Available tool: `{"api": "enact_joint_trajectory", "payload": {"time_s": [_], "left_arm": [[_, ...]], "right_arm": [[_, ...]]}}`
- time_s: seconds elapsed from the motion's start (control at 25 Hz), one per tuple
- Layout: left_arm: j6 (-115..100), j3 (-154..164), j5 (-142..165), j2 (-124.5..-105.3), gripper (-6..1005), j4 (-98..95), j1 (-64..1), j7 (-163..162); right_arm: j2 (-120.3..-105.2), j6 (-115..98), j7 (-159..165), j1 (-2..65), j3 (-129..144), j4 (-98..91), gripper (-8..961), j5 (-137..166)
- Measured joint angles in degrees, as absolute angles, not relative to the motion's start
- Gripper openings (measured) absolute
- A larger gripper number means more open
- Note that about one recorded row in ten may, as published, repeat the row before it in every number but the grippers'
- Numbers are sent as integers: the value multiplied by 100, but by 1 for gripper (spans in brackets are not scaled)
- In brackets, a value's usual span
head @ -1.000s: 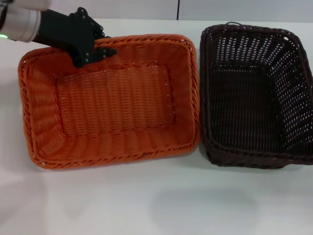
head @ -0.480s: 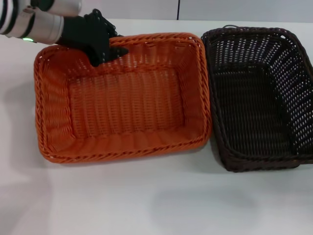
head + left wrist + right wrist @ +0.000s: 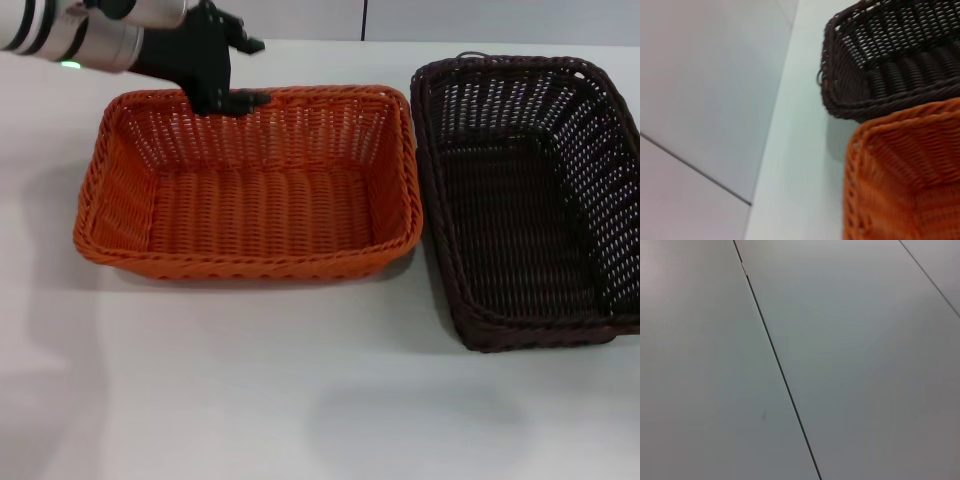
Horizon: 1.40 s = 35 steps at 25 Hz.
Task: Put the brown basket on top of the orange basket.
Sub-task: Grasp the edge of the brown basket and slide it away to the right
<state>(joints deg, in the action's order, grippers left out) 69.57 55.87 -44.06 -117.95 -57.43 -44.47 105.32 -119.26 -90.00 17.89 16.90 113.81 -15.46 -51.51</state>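
Our left hand (image 3: 232, 95) is open by the far rim of the orange basket (image 3: 250, 190), at the worktop's (image 3: 300, 400) left. The brown basket (image 3: 530, 190) sits just beside it, on the right.

Woven orange basket (image 3: 250, 215); dark brown basket (image 3: 530, 200).

Lab-like test bench: bare white table (image 3: 300, 400), plain panelled wall (image 3: 840, 340).
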Motion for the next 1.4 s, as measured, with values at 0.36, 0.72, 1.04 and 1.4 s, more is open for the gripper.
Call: {"api": "enact_joint_trajectory", "payload": {"time_s": [0.36, 0.72, 1.04, 1.4], "left_arm": [[4596, 6429, -4726, -11846, 561, -6686, -3814, 10540], [-2967, 9341, -4828, -11827, 563, -6423, -2730, 10075], [-7170, 10010, -2784, -11807, 565, -5803, -1336, 5572], [-8138, 9378, -2206, -11815, 610, -3400, -721, 738]], "right_arm": [[-11949, -9001, 1820, 1656, 11387, -1572, 825, -5154], [-11960, -8991, 1831, 1644, 11412, -1596, 825, -5155], [-11950, -9262, 1793, 1695, 11676, -1598, 825, -5140], [-11925, -10187, 1581, 1789, 11902, -1551, 825, -4097]]}}
